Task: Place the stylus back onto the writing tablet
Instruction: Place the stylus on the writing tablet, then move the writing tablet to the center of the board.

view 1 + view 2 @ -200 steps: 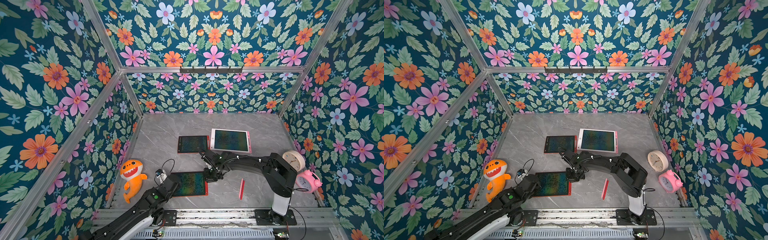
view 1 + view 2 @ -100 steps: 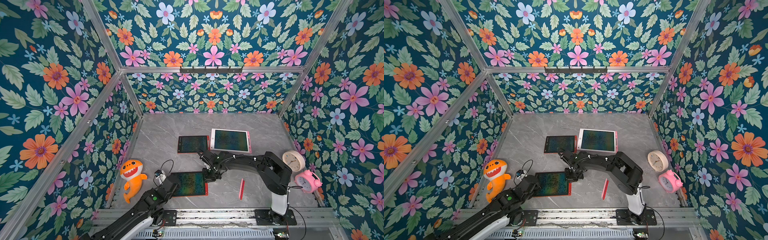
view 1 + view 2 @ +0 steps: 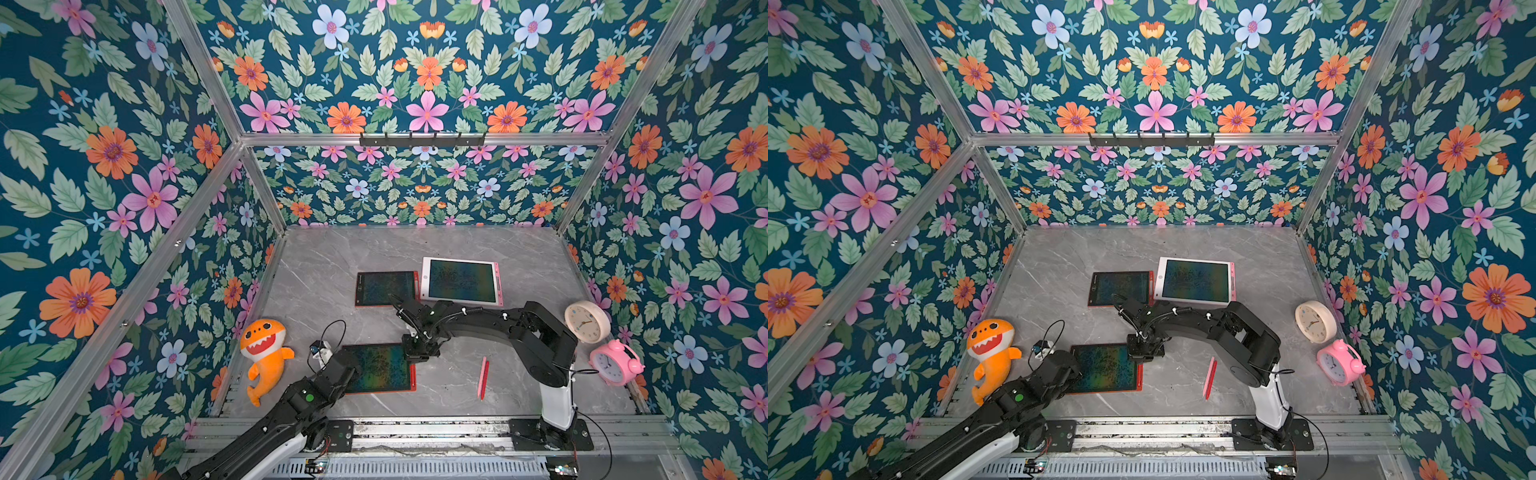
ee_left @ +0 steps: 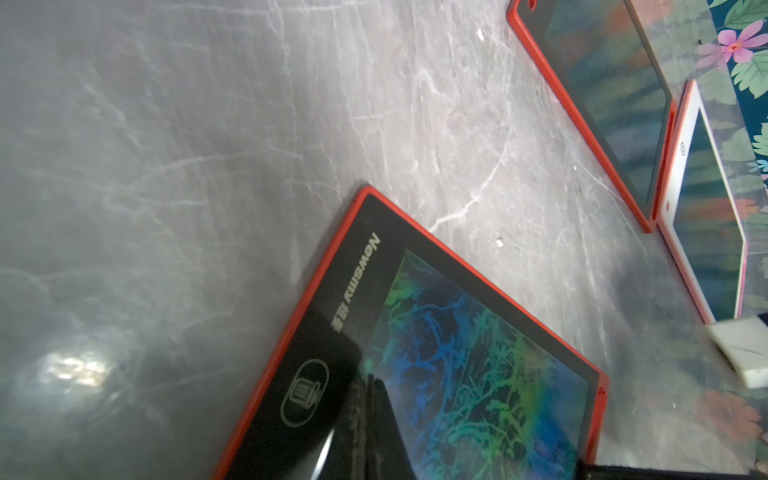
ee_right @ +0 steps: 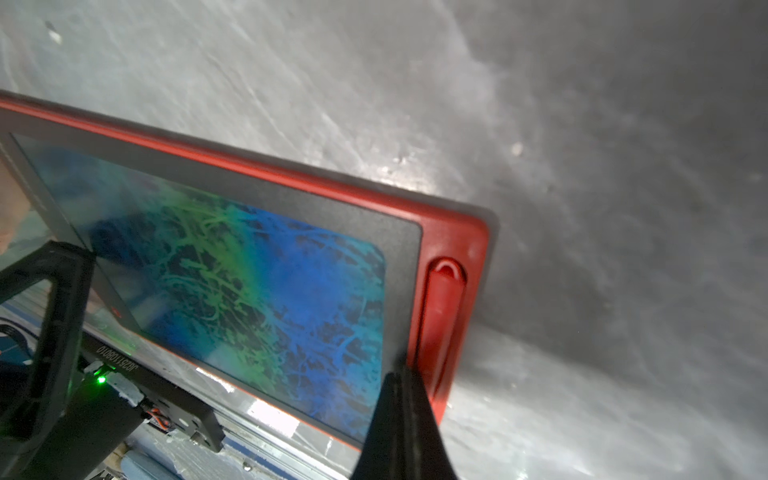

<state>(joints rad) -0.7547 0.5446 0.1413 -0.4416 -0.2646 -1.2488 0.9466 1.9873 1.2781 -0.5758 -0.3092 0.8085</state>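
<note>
The near writing tablet (image 3: 380, 368) has a red frame and a scribbled green-blue screen (image 5: 249, 266). A red stylus (image 5: 441, 324) lies in the slot along its right edge. My right gripper (image 5: 400, 370) is shut and empty, its tips down on the tablet's bezel right beside that slot; in both top views it stands over the tablet's far right corner (image 3: 415, 357) (image 3: 1144, 353). My left gripper (image 4: 369, 381) is shut and empty, tips resting on the tablet's left part beside the trash-can button (image 4: 305, 390). A pink stylus (image 3: 483, 378) lies loose on the table to the right.
A second red tablet (image 3: 386, 289) and a pink-framed white tablet (image 3: 461, 280) lie further back. An orange shark plush (image 3: 266, 357) sits at the left wall. A cream clock (image 3: 587, 322) and a pink alarm clock (image 3: 614, 362) stand at the right wall.
The right arm's elbow has swung a little to the left while its tips stay at the tablet's right edge. The left arm and tablet have not moved.
</note>
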